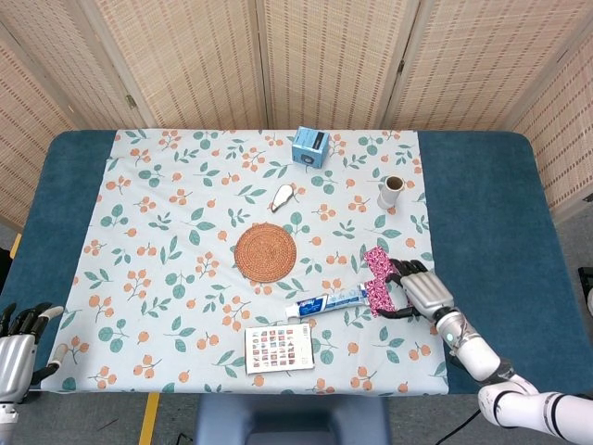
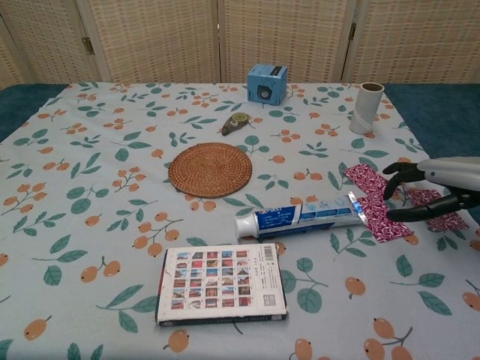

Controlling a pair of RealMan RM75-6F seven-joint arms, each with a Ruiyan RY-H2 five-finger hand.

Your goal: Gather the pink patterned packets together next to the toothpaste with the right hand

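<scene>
The white-and-blue toothpaste tube (image 1: 326, 302) (image 2: 300, 217) lies at the front of the flowered cloth, cap to the left. One long pink patterned packet (image 1: 377, 276) (image 2: 375, 202) lies slantwise against its right end. A second pink packet (image 2: 439, 217) lies just right of it, partly under my right hand (image 1: 417, 289) (image 2: 431, 191). That hand arches over both packets with fingers and thumb apart, touching them, and nothing is lifted. My left hand (image 1: 18, 348) hangs off the table's front left corner, fingers apart and holding nothing.
A round woven coaster (image 1: 265, 252) sits left of centre. A picture-covered box (image 1: 279, 348) lies near the front edge. A blue box (image 1: 311, 146), a small tape dispenser (image 1: 283, 195) and a cardboard roll (image 1: 392, 192) stand further back.
</scene>
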